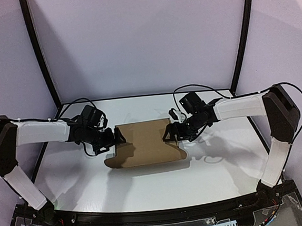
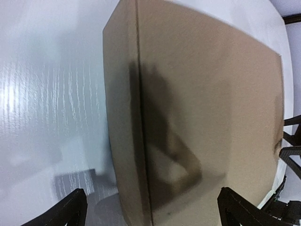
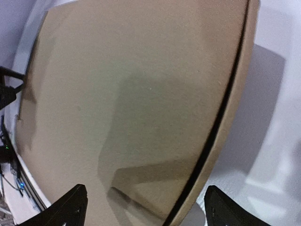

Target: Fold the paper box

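Note:
The paper box [image 1: 146, 143] is brown cardboard, folded mostly closed, lying on the white table between the two arms. My left gripper [image 1: 114, 139] is at its left end and my right gripper [image 1: 168, 132] is at its right end. In the left wrist view the box [image 2: 197, 108] fills the middle and right of the frame, with a dark seam beside its side wall, and the left gripper [image 2: 150, 212] is open wide over that end. In the right wrist view the box [image 3: 131, 103] shows its flat top and a dark gap along its edge, and the right gripper [image 3: 148, 207] is open wide over it.
The white table [image 1: 209, 171] is bounded by a black frame with curved posts at the left [image 1: 40, 54] and right [image 1: 242, 36] and a front rail [image 1: 160, 214]. Black cables loop over both wrists. Purple walls enclose the back and sides.

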Controlling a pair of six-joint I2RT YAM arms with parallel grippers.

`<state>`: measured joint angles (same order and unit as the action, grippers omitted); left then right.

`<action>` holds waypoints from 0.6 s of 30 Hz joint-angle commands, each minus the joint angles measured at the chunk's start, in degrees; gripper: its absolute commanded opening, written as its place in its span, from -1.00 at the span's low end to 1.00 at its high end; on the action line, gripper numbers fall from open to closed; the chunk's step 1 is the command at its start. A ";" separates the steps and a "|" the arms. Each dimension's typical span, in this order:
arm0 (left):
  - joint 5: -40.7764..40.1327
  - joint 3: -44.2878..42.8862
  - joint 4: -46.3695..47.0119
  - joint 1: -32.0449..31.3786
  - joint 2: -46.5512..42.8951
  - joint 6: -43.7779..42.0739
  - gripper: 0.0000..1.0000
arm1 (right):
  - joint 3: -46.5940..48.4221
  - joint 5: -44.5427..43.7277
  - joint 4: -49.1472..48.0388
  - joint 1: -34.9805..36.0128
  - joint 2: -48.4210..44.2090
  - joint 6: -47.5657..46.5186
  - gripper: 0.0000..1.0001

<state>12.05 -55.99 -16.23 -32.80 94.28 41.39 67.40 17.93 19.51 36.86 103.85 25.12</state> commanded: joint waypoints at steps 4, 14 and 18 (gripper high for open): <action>-3.47 7.60 11.17 -0.25 -10.44 -1.74 0.98 | -8.06 8.09 -14.05 -2.72 -6.33 -5.92 0.97; 1.65 15.30 29.24 -0.07 -6.11 0.06 0.97 | -14.07 16.85 -22.01 -4.26 -4.13 -4.60 0.97; 7.55 16.05 34.65 -0.07 -3.42 1.64 0.97 | -15.25 19.78 -24.05 -4.26 -2.24 -3.45 0.97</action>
<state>13.34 -41.23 8.69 -32.80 89.25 41.43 53.69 33.28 0.25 32.88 99.61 20.64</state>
